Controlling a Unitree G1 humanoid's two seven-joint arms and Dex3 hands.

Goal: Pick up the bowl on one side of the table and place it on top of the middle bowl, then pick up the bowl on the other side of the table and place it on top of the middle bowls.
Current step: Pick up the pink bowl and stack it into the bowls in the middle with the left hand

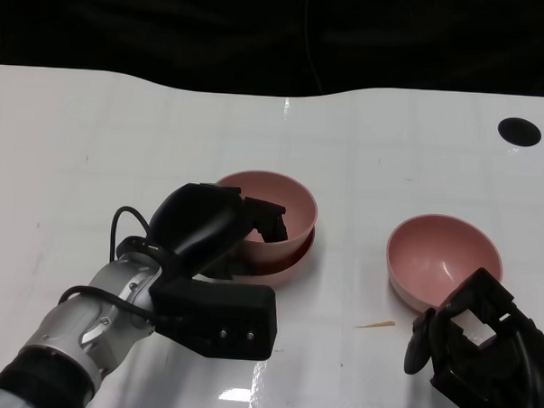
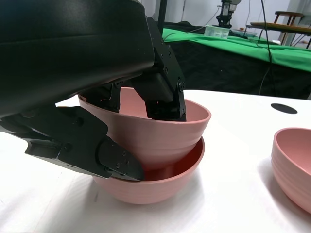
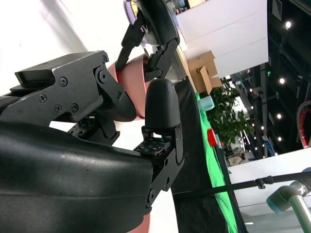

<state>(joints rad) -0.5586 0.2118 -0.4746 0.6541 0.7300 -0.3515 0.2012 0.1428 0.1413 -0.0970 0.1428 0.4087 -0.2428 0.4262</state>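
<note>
So the left hand has a bowl pinched by its rim, with fingers hooked down inside the wall and the thumb pressing on the outside. That's why the bowl sits a bit tilted: it's nested in the middle bowl, but the left wrist view shows a gap on the side away from the hand, so it looks like it's not fully seated yet. Probably the robot is right at the point of lowering it in or about to let go, hard to call. The stack sits roughly at the center of the tabletop.

The other bowl is over at about 3 o'clock from the stack, well apart from it, upright and untouched. The right hand is parked just at its 5 o'clock edge, close to the rim. In the head view it doesn't seem to be holding anything, and the fingers look loosely apart, but the right wrist view is too crowded with black hand parts to be sure whether anything touches that bowl. Makes sense as a staging spot for the second pick.
</note>
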